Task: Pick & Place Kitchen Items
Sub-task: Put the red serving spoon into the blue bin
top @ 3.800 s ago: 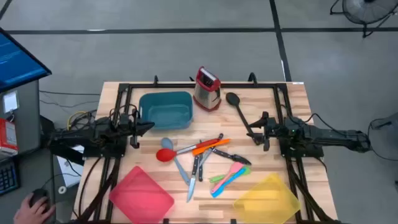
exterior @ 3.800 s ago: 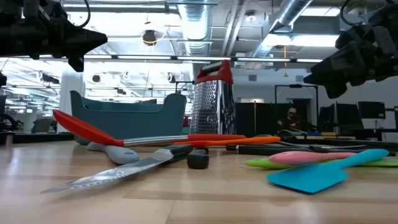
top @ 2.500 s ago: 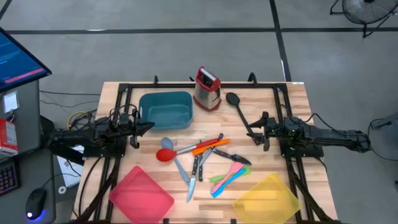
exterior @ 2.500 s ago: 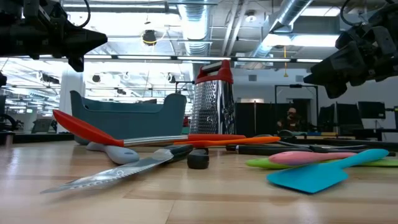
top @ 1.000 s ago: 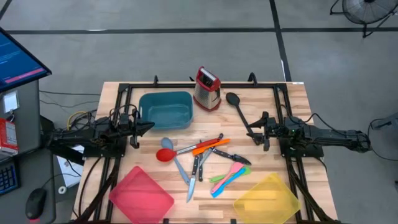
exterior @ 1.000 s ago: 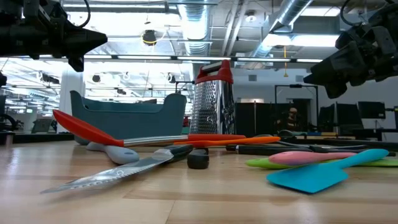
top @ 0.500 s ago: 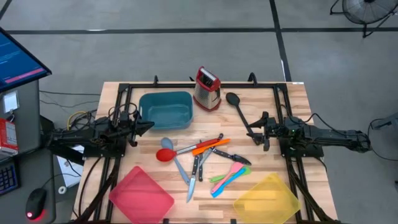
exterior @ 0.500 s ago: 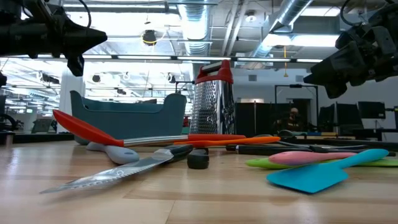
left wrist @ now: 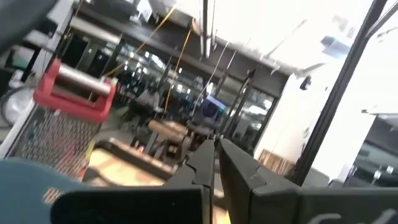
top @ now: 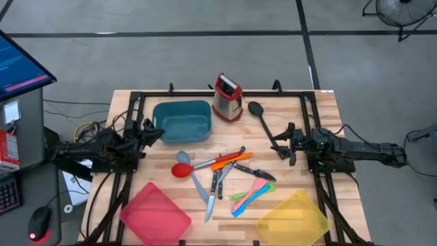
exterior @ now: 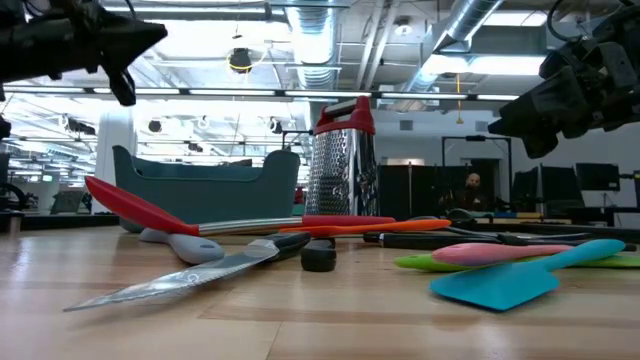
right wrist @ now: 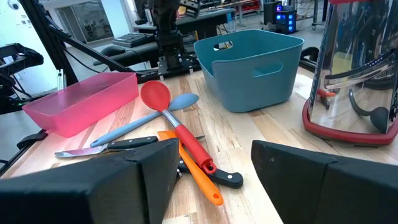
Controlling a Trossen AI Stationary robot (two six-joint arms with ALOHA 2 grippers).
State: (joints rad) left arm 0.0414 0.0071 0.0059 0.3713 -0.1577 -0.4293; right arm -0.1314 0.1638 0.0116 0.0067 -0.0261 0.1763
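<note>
Since half a second ago only the left gripper (top: 156,131) has moved, swinging up toward the teal tray (top: 181,121), fingers pressed together on nothing. Across the table, the right gripper (top: 280,144) hovers beside the ladle (top: 262,120), jaws wide and empty. Red spoon (top: 192,166), blue spoon (top: 193,176), knives (top: 214,191) and plastic utensils (top: 251,193) lie piled mid-table, between the red tray (top: 156,213) and the yellow tray (top: 295,217); which ones touch is hard to tell.
</note>
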